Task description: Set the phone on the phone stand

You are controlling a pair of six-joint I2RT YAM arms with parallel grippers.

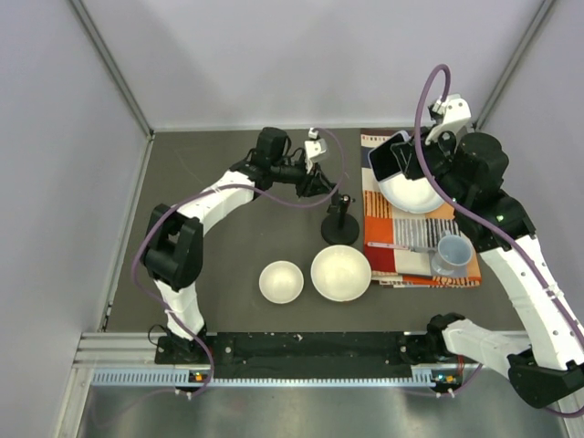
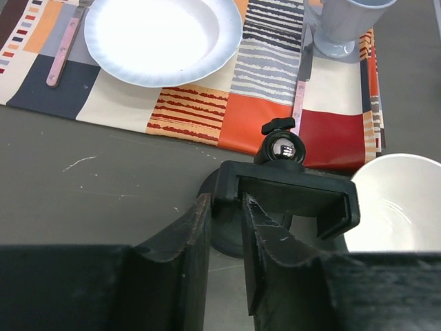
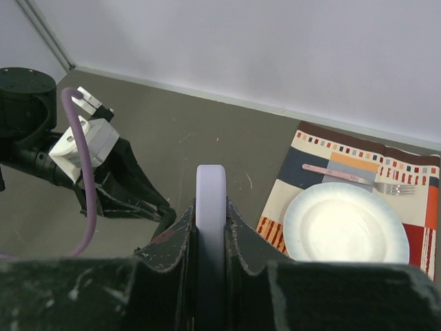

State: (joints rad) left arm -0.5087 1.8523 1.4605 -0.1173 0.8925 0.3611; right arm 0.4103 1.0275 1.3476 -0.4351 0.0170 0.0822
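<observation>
Right jaws clamp the phone [image 3: 210, 200] on edge; left jaws, narrowly apart, hover at the phone stand [image 2: 289, 189], contact unclear.

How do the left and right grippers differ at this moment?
The right gripper is shut on the phone, held on edge; the left gripper holds nothing clearly, its fingers flanking one cradle end of the phone stand. The right hangs by the plate; the left sits low beside the stand. Both have black fingers.

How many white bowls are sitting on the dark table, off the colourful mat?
2. The smaller bowl sits left; the bigger bowl is beside it, just in front of the phone stand. None seem hidden.
</observation>
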